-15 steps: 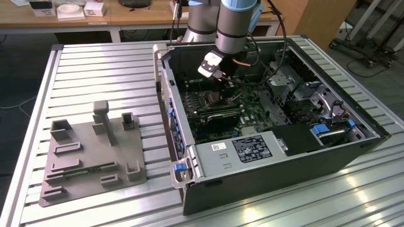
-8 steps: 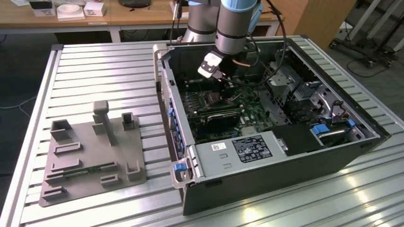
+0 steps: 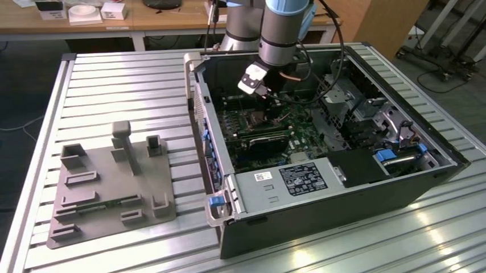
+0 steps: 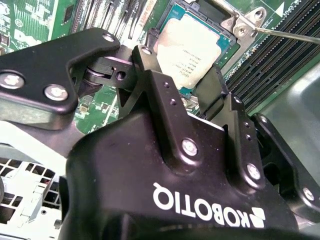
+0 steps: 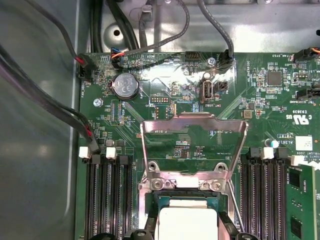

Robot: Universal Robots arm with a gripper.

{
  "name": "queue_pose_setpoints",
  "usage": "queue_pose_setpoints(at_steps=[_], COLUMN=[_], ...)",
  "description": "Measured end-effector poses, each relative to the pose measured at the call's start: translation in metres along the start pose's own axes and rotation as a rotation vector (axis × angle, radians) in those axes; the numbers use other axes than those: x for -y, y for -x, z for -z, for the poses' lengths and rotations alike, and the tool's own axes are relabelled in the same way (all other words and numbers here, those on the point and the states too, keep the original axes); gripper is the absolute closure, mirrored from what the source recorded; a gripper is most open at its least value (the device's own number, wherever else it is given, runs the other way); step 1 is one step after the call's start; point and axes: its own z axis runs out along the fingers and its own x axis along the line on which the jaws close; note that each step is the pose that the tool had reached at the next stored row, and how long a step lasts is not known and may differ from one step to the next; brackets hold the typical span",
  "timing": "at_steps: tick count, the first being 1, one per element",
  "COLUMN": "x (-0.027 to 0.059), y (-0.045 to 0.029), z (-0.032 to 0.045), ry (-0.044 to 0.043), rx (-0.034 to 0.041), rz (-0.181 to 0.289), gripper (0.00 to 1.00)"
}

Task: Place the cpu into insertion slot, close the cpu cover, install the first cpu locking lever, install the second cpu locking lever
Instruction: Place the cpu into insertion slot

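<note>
Over insertion slot point(image 5: 152, 198), claw point(image 4: 179, 63) part open astride seated cpu point(image 4: 194, 44), cpu cover point(image 5: 194, 122) raised

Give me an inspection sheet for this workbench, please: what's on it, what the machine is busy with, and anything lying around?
Surface: slatted metal table carrying an open computer case.
Job's things: cpu lies in the insertion slot; cpu cover is raised open; a thin locking lever sticks out free.
Clutter: grey moulded fixture beside the case, on the exterior view's left.
Grippers: gripper is down inside the case, right at the cpu.
Cables: black cables run to connectors at the motherboard's edge.
Surroundings: wooden desk with small boxes behind the table.
</note>
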Motion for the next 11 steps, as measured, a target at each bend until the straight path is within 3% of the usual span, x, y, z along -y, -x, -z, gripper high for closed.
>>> queue_pose_setpoints(at_steps=[11], x=[0.0000], y=[0.0001], z=[-0.0005], ry=[0.0001], rx=[-0.0001], rz=[0.002], gripper=[0.46])
